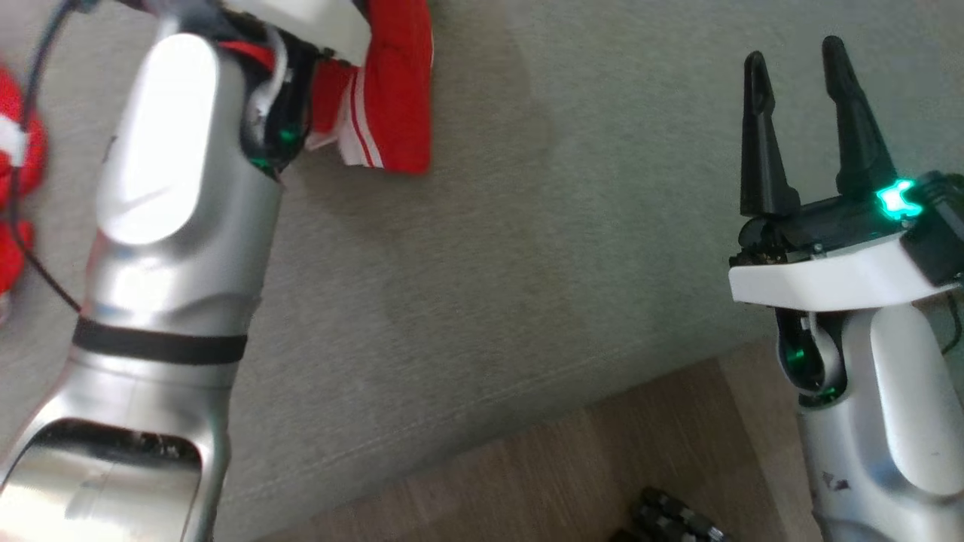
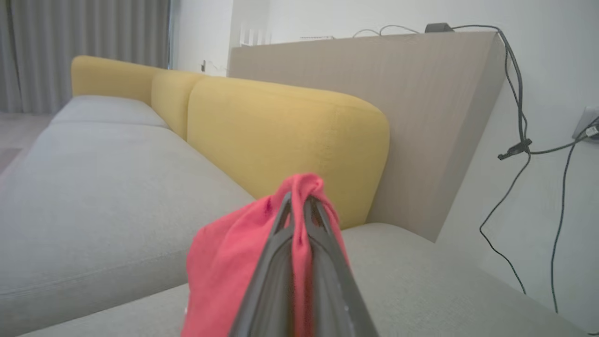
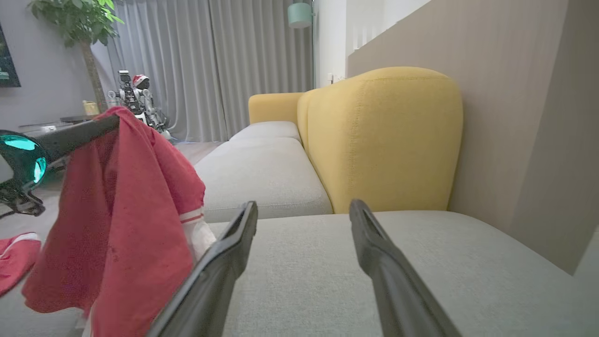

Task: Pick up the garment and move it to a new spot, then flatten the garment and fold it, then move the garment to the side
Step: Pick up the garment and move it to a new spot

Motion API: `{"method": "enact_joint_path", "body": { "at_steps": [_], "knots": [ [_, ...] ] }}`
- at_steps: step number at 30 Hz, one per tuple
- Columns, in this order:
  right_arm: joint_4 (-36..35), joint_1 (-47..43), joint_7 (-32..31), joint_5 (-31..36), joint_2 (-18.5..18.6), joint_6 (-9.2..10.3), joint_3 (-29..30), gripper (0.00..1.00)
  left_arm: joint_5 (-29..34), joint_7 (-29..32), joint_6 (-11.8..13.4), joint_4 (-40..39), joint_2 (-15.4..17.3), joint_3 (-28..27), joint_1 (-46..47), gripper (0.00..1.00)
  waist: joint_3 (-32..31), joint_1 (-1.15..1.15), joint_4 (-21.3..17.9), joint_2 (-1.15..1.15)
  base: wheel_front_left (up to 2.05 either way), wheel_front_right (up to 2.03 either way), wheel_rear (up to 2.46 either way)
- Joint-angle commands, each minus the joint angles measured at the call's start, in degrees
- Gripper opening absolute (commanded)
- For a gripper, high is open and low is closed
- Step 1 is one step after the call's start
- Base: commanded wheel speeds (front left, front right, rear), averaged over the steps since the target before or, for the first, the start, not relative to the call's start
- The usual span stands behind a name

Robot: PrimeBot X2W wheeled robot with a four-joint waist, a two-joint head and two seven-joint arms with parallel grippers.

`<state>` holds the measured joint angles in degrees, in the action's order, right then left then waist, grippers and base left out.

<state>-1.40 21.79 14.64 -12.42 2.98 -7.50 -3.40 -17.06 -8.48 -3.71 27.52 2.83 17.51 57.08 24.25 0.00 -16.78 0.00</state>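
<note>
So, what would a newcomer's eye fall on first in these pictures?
First, the red garment hanging in a bunch from the shut left gripper, over the grey sofa seat. Next, the bright yellow back cushions behind the seat. The right gripper, at the right of the head view, stands open and empty.

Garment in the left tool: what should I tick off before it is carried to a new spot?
1. Grip: left tool shut on the garment: ok.
2. Lower edge of the garment clear of the sofa seat: cannot tell.
3. Spare arm: right tool open and empty: ok.
4. Bare sofa seat ahead of the right tool: ok.
5. Whether the red cloth lying on the seat is separate from the garment: yes.
</note>
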Motion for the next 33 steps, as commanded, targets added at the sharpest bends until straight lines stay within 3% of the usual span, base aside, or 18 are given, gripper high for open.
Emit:
{"method": "enact_joint_path", "body": {
  "at_steps": [1,5,6,7,12,17,23,33],
  "knots": [
    [-2.4,1.3,0.4,-0.7,-0.1,0.01,-1.1,1.0,-0.1,-1.1,0.5,-0.6,0.5,0.1,3.1,0.0,1.6,0.0,-2.6,0.0,0.0,0.0,0.0],
    [-2.4,1.2,0.4,-1.3,-0.1,0.01,-1.6,1.0,-3.4,-2.7,0.9,3.3,0.1,4.8,3.0,0.0,1.8,0.0,-4.0,0.0,0.0,0.0,0.0],
    [-2.4,1.2,0.4,-1.4,-0.1,0.01,-1.7,1.0,-5.1,-2.9,1.0,3.9,0.1,6.7,2.7,0.16,1.8,0.0,-4.2,0.0,0.0,0.0,0.0],
    [-2.4,1.2,0.4,-1.5,-0.1,0.01,-1.8,1.0,-6.7,-3.2,1.3,4.3,0.1,8.7,2.5,0.98,1.8,0.0,-4.4,0.0,0.0,0.0,0.0],
    [-2.2,1.2,0.4,-1.7,-0.1,0.01,-1.6,1.0,-12.6,-4.6,3.2,5.8,0.1,15.7,1.8,1.0,1.3,0.0,-3.8,0.0,0.0,0.0,0.0],
    [-2.1,1.1,0.4,-0.1,-0.1,0.01,-0.7,1.0,-14.7,-6.1,4.4,6.5,0.1,16.5,1.8,1.0,-0.1,0.0,-0.6,0.0,0.0,0.0,0.0],
    [-1.5,0.4,0.4,2.9,-0.1,0.01,-0.3,1.0,-12.1,-6.5,5.6,1.6,1.6,11.1,-1.5,1.0,-3.2,0.0,4.9,0.0,0.0,0.0,0.0],
    [0.6,-3.1,0.4,7.1,-0.1,0.01,-0.4,1.0,-3.0,-6.5,5.4,-12.1,4.2,1.1,-21.3,1.0,-8.2,0.0,12.8,0.0,0.0,0.0,0.0]
  ]
}}
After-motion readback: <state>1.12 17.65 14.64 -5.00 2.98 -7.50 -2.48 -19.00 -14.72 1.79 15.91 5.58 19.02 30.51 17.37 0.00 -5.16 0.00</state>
